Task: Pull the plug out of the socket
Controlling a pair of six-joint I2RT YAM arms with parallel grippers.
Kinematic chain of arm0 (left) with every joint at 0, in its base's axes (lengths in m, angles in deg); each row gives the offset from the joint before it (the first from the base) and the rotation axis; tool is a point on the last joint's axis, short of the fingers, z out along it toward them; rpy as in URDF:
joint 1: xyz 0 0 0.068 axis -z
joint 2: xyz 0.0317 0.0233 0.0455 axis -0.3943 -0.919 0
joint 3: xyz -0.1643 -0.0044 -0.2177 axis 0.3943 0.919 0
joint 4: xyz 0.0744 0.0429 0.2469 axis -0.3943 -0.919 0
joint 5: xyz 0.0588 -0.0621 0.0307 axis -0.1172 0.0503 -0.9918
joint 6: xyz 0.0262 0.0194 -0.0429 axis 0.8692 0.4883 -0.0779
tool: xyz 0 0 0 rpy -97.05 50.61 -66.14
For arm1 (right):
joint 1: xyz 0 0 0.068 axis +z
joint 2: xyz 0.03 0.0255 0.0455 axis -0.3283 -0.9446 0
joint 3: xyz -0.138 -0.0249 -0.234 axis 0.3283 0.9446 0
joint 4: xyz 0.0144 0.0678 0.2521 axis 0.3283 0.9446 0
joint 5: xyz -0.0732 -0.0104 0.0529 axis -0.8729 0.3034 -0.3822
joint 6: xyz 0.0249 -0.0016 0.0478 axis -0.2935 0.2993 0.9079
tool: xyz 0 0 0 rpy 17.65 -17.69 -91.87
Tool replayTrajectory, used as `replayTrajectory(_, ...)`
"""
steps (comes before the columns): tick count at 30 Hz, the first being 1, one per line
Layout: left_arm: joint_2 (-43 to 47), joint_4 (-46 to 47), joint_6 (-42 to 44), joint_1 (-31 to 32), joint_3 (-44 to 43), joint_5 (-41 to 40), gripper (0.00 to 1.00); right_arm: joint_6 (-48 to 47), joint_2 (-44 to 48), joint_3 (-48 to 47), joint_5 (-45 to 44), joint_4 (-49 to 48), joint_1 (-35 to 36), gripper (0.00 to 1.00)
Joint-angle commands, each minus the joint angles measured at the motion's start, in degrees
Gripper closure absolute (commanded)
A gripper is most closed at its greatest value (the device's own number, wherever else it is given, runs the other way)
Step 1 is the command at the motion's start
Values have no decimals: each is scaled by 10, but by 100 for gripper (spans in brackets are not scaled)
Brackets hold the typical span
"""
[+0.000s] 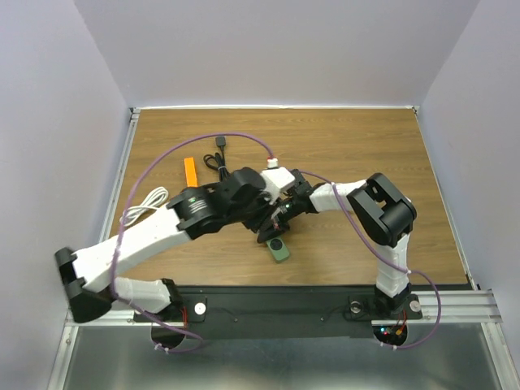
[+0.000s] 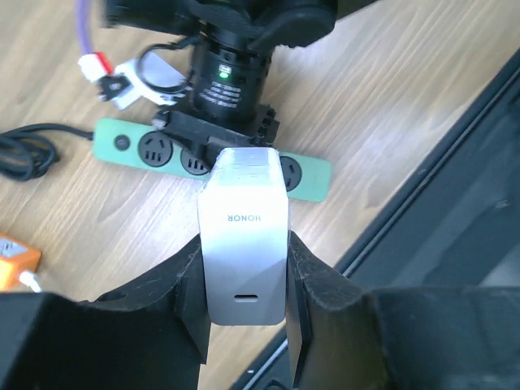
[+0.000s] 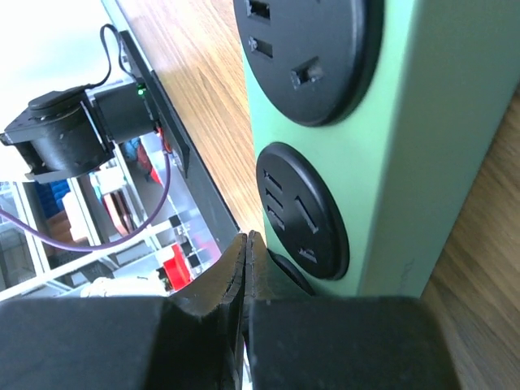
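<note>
The socket (image 1: 280, 250) is a green power strip with round black outlets, lying near the table's front middle. It also shows in the left wrist view (image 2: 313, 179) and close up in the right wrist view (image 3: 406, 162). The plug (image 2: 244, 244) is a grey HONOR charger block. My left gripper (image 2: 244, 272) is shut on its two sides, with its far end over the strip; I cannot tell whether its prongs are seated. My right gripper (image 3: 246, 244) is shut and empty, its tips pressed down on the strip (image 2: 223, 134). In the top view both grippers (image 1: 275, 221) show over the strip.
An orange block (image 1: 190, 171) and a coiled black cord (image 1: 218, 158) lie behind the strip. A white cable (image 1: 146, 203) lies at the left. A white and red connector (image 2: 106, 77) sits on my right arm's wrist camera cable. The black front rail (image 2: 455, 203) runs close by.
</note>
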Motion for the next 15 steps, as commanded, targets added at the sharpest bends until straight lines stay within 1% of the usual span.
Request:
replayTrajectory(1,88,44,-85,-1,13,-63,100,-20,-13,23,-203,98,-18,99)
replayTrajectory(2,110,51,-109,-4,29,-108,100,-13,0,18,-200,98,-19,100)
replayTrajectory(3,119,54,-120,-13,38,-124,100,-10,12,16,-197,98,-21,100)
replayTrajectory(4,125,56,-134,-38,49,-140,100,-7,26,14,-196,99,-21,100)
replayTrajectory(5,132,62,-141,-59,72,-141,100,0,61,11,-197,100,-22,100)
replayTrajectory(7,145,88,-147,-99,96,-117,100,5,100,6,-199,102,-25,100)
replayTrajectory(8,147,104,-153,-138,114,-101,100,13,140,5,-199,104,-27,99)
replayTrajectory(9,153,114,-158,-154,120,-96,100,17,164,0,-206,105,-29,100)
replayTrajectory(10,155,126,-159,-183,136,-77,100,28,186,-2,-215,112,-30,100)
replayTrajectory(11,155,156,-158,-197,143,-65,100,34,234,-4,-232,116,-33,100)
replayTrajectory(13,146,192,-158,-220,152,-35,100,49,277,-8,-265,138,-38,100)
replayTrajectory(14,127,239,-155,-232,161,16,100,62,302,-10,-317,152,-39,99)
replayTrajectory(15,111,260,-156,-232,162,35,100,70,324,-12,-353,168,-41,100)
